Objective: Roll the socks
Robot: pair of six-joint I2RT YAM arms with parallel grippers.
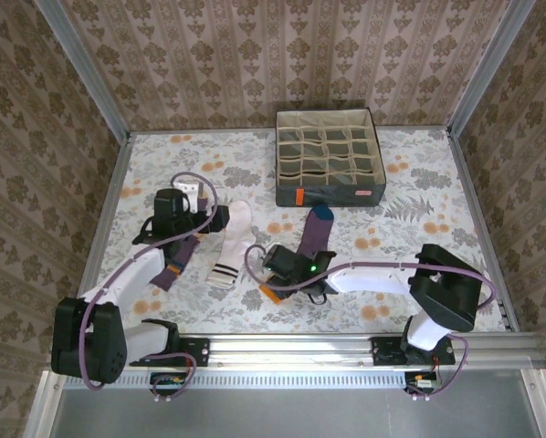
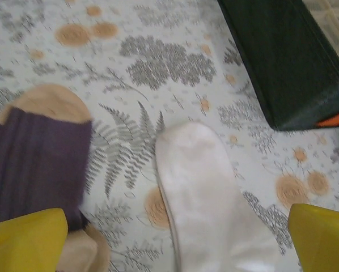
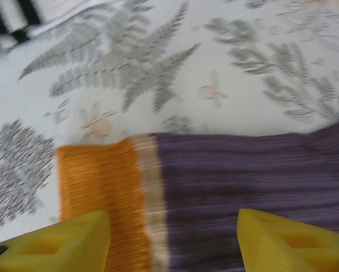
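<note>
Three socks lie on the floral tabletop. A purple sock with an orange cuff [image 3: 98, 192] and teal toe [image 1: 315, 235] lies in the middle. My right gripper [image 3: 172, 249] is low over its cuff end, yellow fingers [image 3: 288, 243] apart on either side of the fabric, not clamped. The white sock [image 2: 209, 209] with a dark-striped cuff [image 1: 224, 271] lies left of it. My left gripper [image 2: 175, 249] hovers wide open over the white sock's toe end. The purple sock with tan patches [image 2: 39, 153] lies further left, partly under the left arm [image 1: 177, 265].
A grey fabric box with beige grid cells [image 1: 330, 194] stands at the back right, its dark wall [image 2: 288, 62] close to the white sock's toe. Patterned walls enclose the table. Bare tabletop lies right of the middle sock [image 1: 401, 228].
</note>
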